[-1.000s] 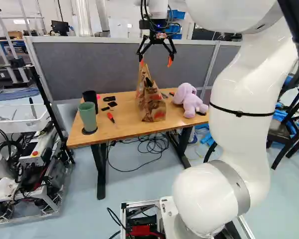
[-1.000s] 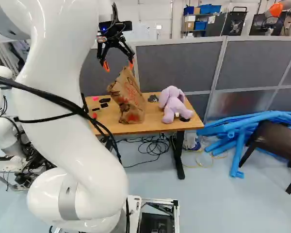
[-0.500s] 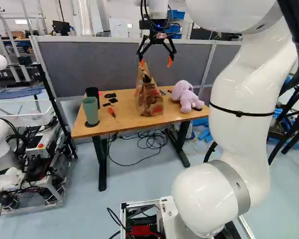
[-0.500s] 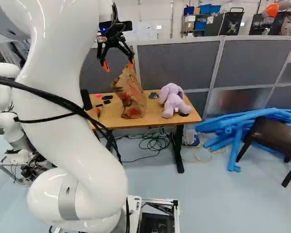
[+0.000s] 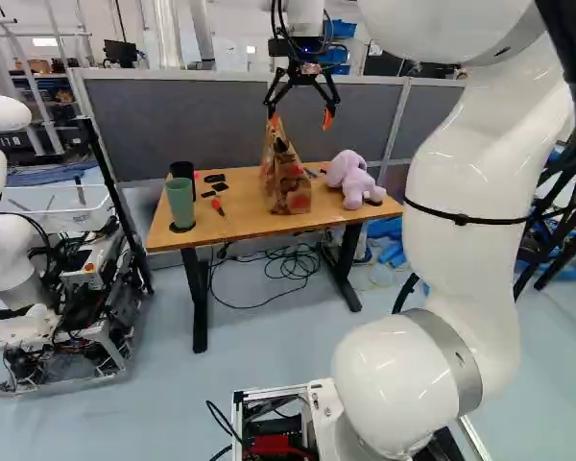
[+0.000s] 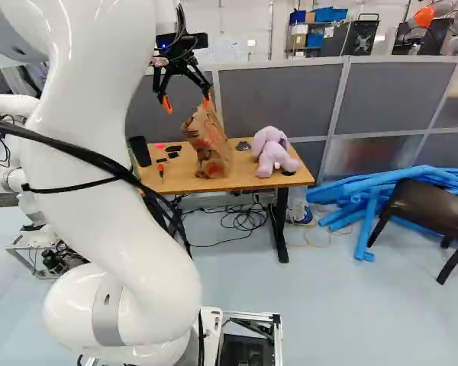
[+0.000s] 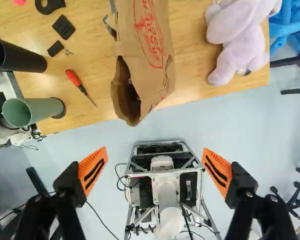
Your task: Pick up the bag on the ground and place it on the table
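Note:
Over the floor in front of the table stands my gripper [image 5: 300,118], its fingers wide apart and holding nothing. The brown paper bag [image 5: 286,175] rests upright on the wooden table [image 5: 240,227], its crumpled top near one orange fingertip in the left base view. From the wrist, the gripper [image 7: 155,170] is open, and the bag [image 7: 151,55] lies ahead of the fingers, outside the gap between them. Whether a fingertip touches the bag I cannot tell.
A purple plush toy [image 6: 272,152] sits on the table beside the bag. Green cup [image 5: 180,203], black cup [image 7: 15,57] and screwdriver [image 7: 80,87] stand or lie at the other side. Another robot [image 5: 10,259] is at the left; a chair [image 6: 427,210] and blue tubes [image 6: 370,198] are at the right.
The base has moved back from the table, so the table and its things appear farther off and slightly shifted. The arm keeps its pose and the gripper stays open.

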Robot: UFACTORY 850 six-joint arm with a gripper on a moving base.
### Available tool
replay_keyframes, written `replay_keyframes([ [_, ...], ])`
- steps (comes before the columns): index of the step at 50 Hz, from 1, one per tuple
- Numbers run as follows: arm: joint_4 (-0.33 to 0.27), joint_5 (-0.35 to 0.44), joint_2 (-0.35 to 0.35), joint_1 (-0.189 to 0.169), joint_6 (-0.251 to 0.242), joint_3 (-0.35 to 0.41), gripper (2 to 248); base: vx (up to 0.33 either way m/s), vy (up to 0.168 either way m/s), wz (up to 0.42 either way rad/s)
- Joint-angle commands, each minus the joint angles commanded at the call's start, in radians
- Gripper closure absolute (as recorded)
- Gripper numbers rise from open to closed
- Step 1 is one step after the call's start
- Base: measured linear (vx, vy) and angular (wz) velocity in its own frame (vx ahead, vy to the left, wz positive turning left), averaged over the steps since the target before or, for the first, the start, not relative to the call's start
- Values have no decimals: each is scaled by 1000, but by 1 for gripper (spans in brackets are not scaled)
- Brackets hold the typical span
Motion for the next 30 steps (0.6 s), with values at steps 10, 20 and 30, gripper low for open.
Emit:
replay_keyframes([
  [10, 0, 0, 0, 0, 0, 0, 3, -123, -1, 7],
  [20, 0, 0, 0, 0, 0, 0, 3, -106, -2, 4],
  [30, 0, 0, 0, 0, 0, 0, 3, -51, -1, 1],
])
